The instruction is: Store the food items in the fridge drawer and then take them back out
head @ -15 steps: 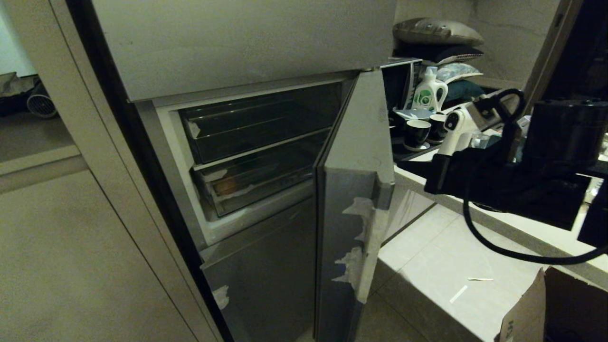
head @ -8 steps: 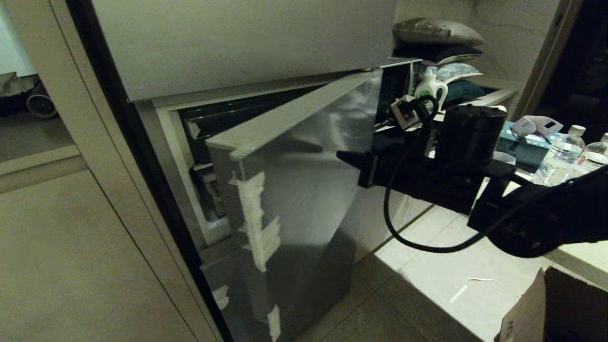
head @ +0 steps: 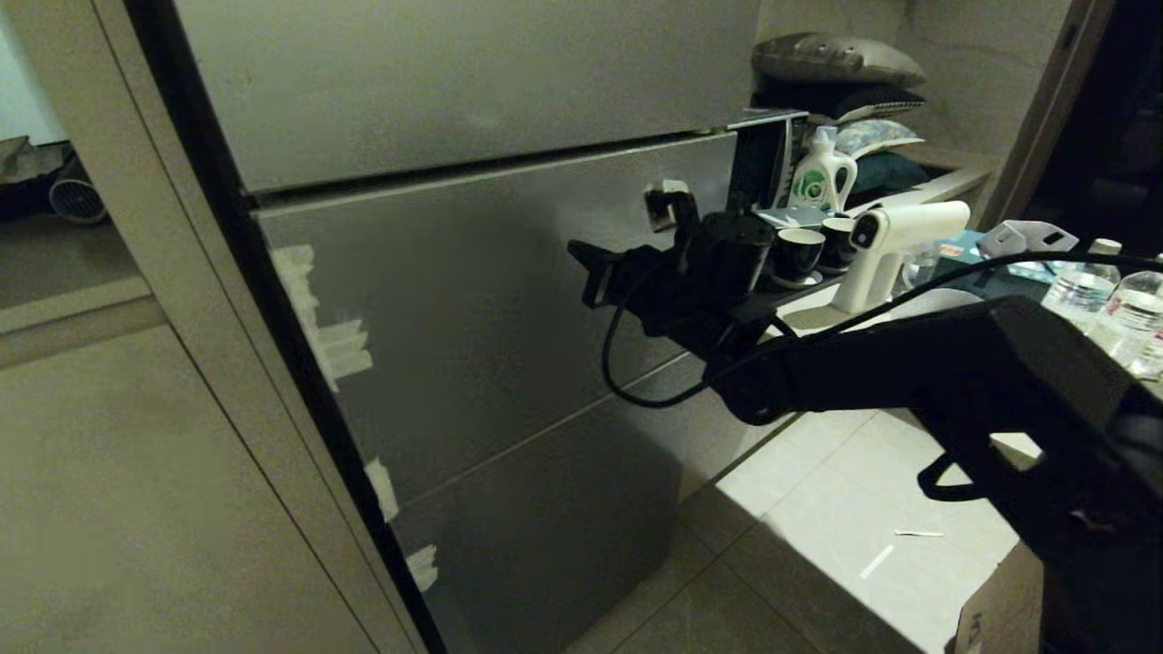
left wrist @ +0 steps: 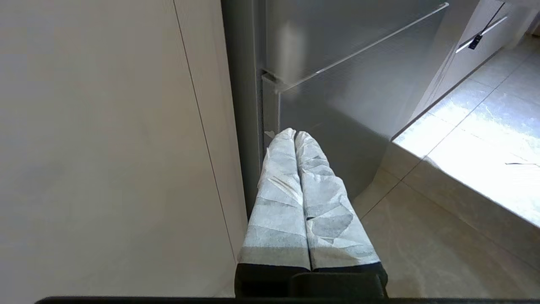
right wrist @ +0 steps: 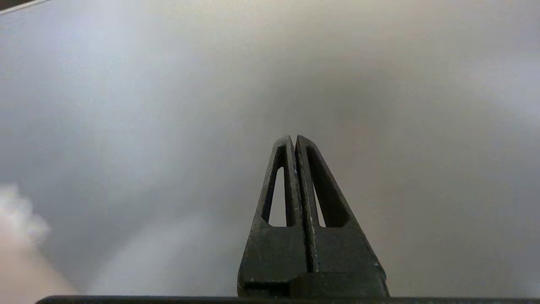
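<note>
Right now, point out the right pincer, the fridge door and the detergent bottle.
right pincer (right wrist: 294,141): right wrist view, the shut tips.
fridge door (head: 472,300): head view, middle of its grey panel.
detergent bottle (head: 818,182): head view, its white body.

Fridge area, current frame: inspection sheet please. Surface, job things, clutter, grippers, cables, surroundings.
Surface: grey steel fridge door shut, whitish tape scraps along its left edge.
Job's things: nothing seen; drawer and food are hidden behind the door.
Clutter: detergent bottle, dark cups, white spray gun, water bottles on the counter.
Grippers: right gripper shut, empty, at the door face; left gripper shut, empty, low beside the fridge.
Cables: black cable loops under the right arm.
Surroundings: tiled floor, cardboard box.
</note>
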Motion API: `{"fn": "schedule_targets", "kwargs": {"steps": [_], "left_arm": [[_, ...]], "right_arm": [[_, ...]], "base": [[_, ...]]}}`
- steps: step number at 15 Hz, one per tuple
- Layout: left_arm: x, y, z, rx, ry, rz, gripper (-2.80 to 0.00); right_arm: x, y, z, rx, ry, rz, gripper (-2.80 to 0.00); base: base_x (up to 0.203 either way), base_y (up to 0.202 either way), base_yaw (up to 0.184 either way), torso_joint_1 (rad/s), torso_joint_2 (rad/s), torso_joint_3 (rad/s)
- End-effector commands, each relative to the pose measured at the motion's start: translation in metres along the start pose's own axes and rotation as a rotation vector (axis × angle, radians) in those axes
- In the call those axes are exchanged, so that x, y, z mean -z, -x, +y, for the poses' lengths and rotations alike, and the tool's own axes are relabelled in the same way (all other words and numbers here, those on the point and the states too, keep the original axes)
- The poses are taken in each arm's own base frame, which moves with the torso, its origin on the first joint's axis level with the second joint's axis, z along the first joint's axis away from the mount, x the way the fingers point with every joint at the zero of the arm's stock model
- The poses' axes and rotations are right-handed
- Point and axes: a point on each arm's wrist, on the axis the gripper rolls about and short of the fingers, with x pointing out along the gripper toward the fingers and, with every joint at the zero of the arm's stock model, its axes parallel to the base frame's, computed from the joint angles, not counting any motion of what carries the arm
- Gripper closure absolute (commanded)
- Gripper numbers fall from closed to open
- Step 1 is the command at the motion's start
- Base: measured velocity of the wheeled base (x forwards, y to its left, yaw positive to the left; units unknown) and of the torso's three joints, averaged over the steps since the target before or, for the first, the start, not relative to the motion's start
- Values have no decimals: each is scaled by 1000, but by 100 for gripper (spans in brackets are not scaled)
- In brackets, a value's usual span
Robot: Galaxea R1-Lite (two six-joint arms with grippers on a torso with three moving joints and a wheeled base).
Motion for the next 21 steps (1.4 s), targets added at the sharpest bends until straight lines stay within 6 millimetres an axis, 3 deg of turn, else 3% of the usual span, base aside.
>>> {"fn": "schedule_targets", "kwargs": {"steps": [1, 4, 7, 11, 13, 15, 18, 20, 21], "left_arm": [[0, 0, 0, -1, 1, 0, 0], [0, 0, 0, -1, 1, 1, 0], [0, 0, 0, -1, 1, 1, 0], [0, 0, 0, -2, 1, 1, 0], [0, 0, 0, -1, 1, 1, 0], [0, 0, 0, -2, 1, 1, 0], [0, 0, 0, -1, 1, 1, 0], [0, 0, 0, -2, 1, 1, 0], [0, 0, 0, -2, 1, 1, 0]], "right_arm": [[37, -9, -12, 26, -10, 25, 0], [22, 12, -4, 39, -15, 51, 0], [-18, 59, 22, 35, -15, 81, 0], [-101, 162, 64, 14, 13, 11, 0], [-146, 225, 85, 20, 37, -94, 0], [-171, 286, 94, 130, 83, -169, 0], [-173, 374, 96, 415, 208, -227, 0], [-150, 428, 105, 596, 273, -212, 0], [-122, 451, 106, 695, 300, -145, 0]], "base": [[0, 0, 0, 0, 0, 0], [0, 0, 0, 0, 0, 0], [0, 0, 0, 0, 0, 0], [0, 0, 0, 0, 0, 0], [0, 0, 0, 0, 0, 0], [0, 0, 0, 0, 0, 0], [0, 0, 0, 0, 0, 0], [0, 0, 0, 0, 0, 0], [0, 0, 0, 0, 0, 0]]}}
